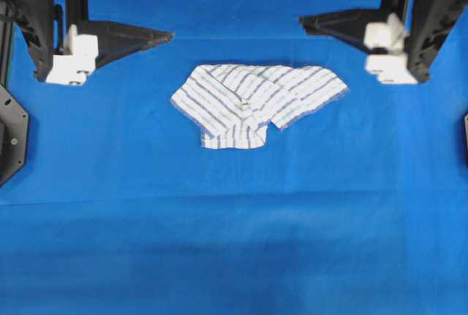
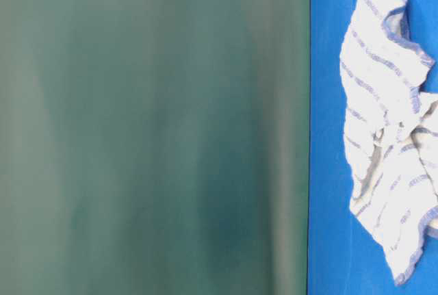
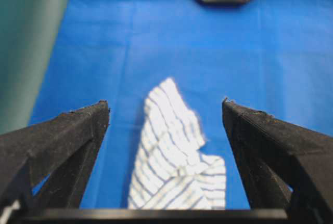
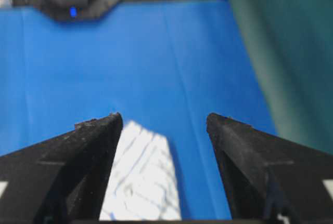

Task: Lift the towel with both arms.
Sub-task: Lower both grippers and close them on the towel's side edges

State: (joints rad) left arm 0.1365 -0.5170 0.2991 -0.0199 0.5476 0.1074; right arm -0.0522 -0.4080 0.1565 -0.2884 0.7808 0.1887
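We see the left gripper (image 1: pixel 170 35) with jaws spread wide, holding nothing; the towel (image 1: pixel 256 103) lies crumpled on the blue table cloth (image 1: pixel 219 242), between both arms; the right gripper (image 1: pixel 301 21) likewise gapes, unladen.

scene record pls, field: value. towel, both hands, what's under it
towel: white with thin stripes, crumpled and folded over itself, lying flat mid-table
surface: blue cloth, covers the whole table
left hand: open, empty, towel seen between its fingers ahead
right hand: open, empty, towel edge in view below it
contact: neither hand touches the towel
arms: both back at the far edge, apart from the towel, in the overhead view
lift: not done, towel rests on the cloth
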